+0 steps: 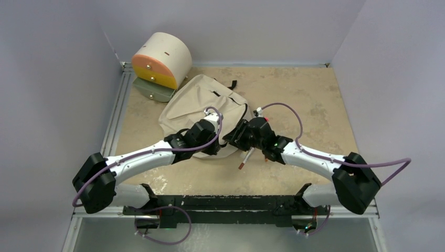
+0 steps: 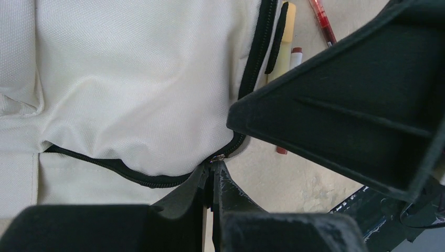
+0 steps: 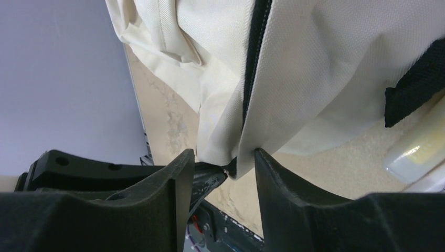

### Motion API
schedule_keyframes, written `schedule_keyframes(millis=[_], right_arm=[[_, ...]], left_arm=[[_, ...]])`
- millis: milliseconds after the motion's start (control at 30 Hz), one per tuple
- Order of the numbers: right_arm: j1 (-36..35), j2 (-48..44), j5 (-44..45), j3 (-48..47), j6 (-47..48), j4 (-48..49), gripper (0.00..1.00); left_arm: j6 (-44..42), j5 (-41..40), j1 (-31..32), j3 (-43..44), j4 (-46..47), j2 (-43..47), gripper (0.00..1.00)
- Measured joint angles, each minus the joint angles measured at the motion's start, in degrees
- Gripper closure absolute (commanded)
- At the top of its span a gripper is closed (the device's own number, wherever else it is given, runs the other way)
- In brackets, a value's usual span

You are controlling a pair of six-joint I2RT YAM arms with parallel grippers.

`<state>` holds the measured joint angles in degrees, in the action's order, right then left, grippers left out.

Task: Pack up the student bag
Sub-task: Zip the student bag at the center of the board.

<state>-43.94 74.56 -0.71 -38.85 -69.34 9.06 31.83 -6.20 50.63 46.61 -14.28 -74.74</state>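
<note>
Student bag (image 1: 194,100) interior unseen (3 views).

Cream cylindrical drawer unit with an orange-yellow front (image 1: 160,63) sits at the far-left corner of the beige mottled tabletop (image 1: 315,100). Pale yellow highlighter (image 2: 288,31), red pen (image 2: 324,23) and white red-capped marker (image 2: 296,55) lie side by side on it. Plain grey-lavender walls (image 1: 52,79) on three sides.

We note a beige mottled stone-pattern worktop (image 1: 315,100) enclosed on three sides by pale lilac walls (image 1: 262,26); a metal rail (image 1: 114,121) runs along its left edge.
</note>
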Motion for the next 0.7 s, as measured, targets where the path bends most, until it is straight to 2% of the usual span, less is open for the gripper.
schedule_keyframes(millis=[167, 267, 467, 700], right_arm=[[0.0, 2.54, -0.26, 0.24, -0.98, 2.64, 0.81], [-0.04, 2.62, -0.09, 1.03, -1.18, 3.3, 1.0], [-0.11, 1.84, 1.62, 1.07, -0.44, 2.62, 1.0], [-0.17, -1.18, 8.41, 0.66, 2.29, -3.32, 1.0]], left_arm=[[-0.02, 0.0, -0.15, 0.0, 0.0, 0.02, 1.0], [-0.04, 0.04, -0.55, 0.0, 0.02, 0.02, 1.0], [-0.22, 0.61, -1.55, 0.0, 0.04, 0.15, 1.0], [-1.07, 1.4, -3.39, 0.0, 0.02, 0.98, 1.0]])
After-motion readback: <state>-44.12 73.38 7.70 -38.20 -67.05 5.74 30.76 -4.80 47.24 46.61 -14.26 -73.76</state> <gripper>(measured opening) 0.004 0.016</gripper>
